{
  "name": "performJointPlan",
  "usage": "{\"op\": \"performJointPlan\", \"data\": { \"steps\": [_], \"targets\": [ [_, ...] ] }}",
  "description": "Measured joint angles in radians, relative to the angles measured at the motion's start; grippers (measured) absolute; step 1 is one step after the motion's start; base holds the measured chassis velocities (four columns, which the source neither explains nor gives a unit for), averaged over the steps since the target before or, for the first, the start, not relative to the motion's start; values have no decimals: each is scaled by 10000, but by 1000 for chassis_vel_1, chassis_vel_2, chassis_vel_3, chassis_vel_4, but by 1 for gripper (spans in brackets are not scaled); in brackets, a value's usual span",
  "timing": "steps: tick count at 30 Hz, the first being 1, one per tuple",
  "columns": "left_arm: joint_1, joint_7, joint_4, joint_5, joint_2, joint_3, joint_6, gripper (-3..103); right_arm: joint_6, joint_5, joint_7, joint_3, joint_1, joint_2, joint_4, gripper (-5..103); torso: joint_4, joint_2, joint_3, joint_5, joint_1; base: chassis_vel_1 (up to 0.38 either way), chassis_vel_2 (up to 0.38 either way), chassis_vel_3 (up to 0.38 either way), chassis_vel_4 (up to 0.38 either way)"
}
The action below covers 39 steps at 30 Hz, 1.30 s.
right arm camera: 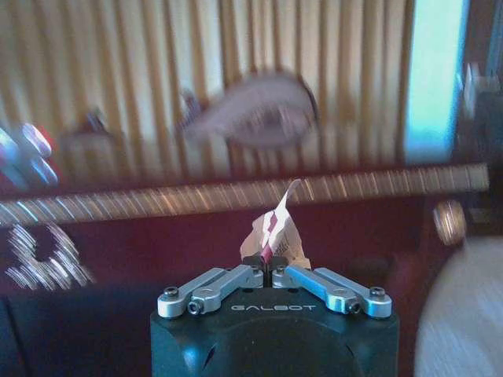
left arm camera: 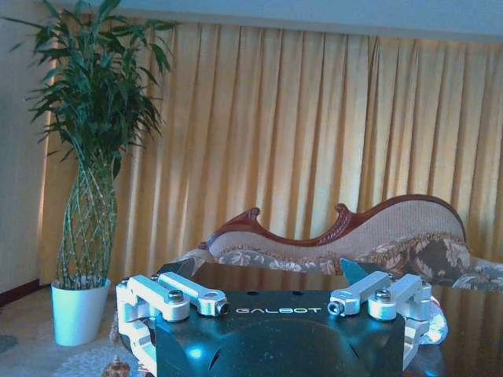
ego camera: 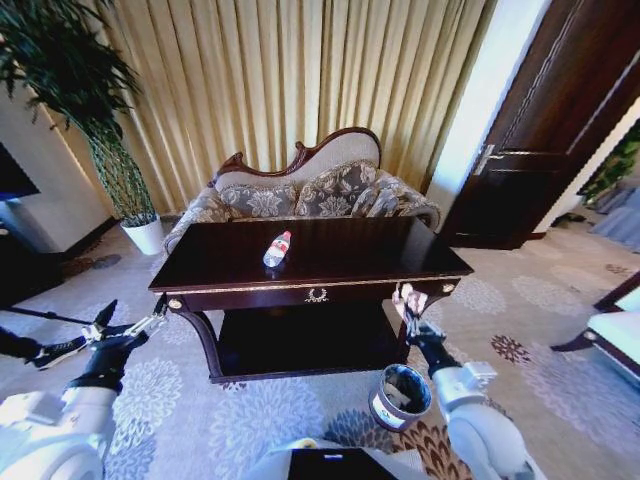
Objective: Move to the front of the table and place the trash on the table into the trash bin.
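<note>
Pinching one wrapper scrap (right arm camera: 273, 232) between closed fingers, the right gripper (ego camera: 410, 300) hangs at the table (ego camera: 400, 262) front's right corner, beyond one trash bin (ego camera: 400, 397). One bottle (ego camera: 277, 249) lies on the tabletop. The left gripper (ego camera: 128, 328) waits spread wide, left of the table.

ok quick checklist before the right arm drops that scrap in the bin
1. Right gripper shut on the wrapper scrap: ok.
2. Scrap lifted clear of the table: ok.
3. Gripper directly above the bin: not ok, it sits at the table's front corner, beyond the bin.
4. Bin upright, mouth open: ok.
5. Left gripper open, out of the way on the left: ok.
6. Bottle lying on the table, undisturbed: ok.
</note>
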Motion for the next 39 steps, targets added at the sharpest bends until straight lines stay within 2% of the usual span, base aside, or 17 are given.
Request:
{"op": "performJointPlan", "data": {
  "steps": [5,6,11,12,15,16,20,21,23,26,27,29,31,34,35,38,39],
  "targets": [
    [-81,14,-7,43,-58,145,3,100,-11,-84,-57,-134,743,-22,-3327,1,0,0,-2,0,0,-27,34,31,-25],
    [-81,14,-7,43,-58,145,3,100,-11,-84,-57,-134,743,-22,-3327,1,0,0,-2,0,0,0,0,0,0],
    [-105,62,-10,58,-64,179,8,100,475,-343,-79,-389,1911,78,-6802,1,-2,9,-7,0,-14,0,0,0,0],
    [-105,62,-10,58,-64,179,8,100,475,-343,-79,-389,1911,78,-6802,1,-2,9,-7,0,-14,0,0,0,0],
    [-96,73,-10,60,-68,158,9,100,792,-356,-15,-429,2710,257,-8208,1,1,7,-6,1,-12,0,0,0,0],
    [-80,85,-10,64,-84,156,9,100,924,-329,152,-510,3137,366,-8820,1,2,6,-5,-3,-9,0,0,0,0],
    [-68,106,-10,76,-120,157,6,100,1000,-258,600,-755,3768,552,-9501,-2,3,6,-4,-3,-6,0,0,0,0],
    [-63,107,-10,77,-124,156,6,100,1053,-273,754,-853,3891,587,-9666,3,3,6,-5,-3,-8,0,0,0,0],
    [-58,107,-10,78,-124,157,6,100,1150,-305,877,-935,4002,613,-9840,3,2,6,-5,-1,-8,0,0,0,0],
    [-56,107,-10,84,-135,188,5,100,1314,-683,986,-997,4156,677,-10226,19,1,6,-5,-3,-8,0,0,0,0],
    [-56,107,-10,84,-135,188,5,100,1314,-683,986,-997,4156,677,-10226,19,1,6,-5,-3,-8,0,0,0,0],
    [-55,107,-10,93,-141,212,5,100,1323,-790,986,-1000,4144,679,-10304,30,-2,6,-5,-3,-8,0,0,0,0],
    [-59,107,-9,108,-144,226,5,100,1324,-803,986,-994,4129,678,-10318,30,-1,6,-5,-2,-8,0,0,0,0],
    [-99,107,-8,263,-165,334,1,100,1327,-802,985,-962,4046,624,-10269,47,-1,7,-5,-3,-8,0,0,0,0],
    [-99,107,-8,263,-165,334,1,100,1327,-802,985,-962,4046,624,-10269,47,-1,7,-5,-3,-8,0,0,0,0],
    [-107,108,-5,293,-195,371,-1,100,1329,-792,982,-942,3976,578,-10105,62,1,7,-5,-3,-8,0,0,0,0],
    [-107,108,-5,293,-195,371,-1,100,1329,-792,982,-942,3976,578,-10105,62,1,7,-5,-3,-8,0,0,0,0]
  ]
}}
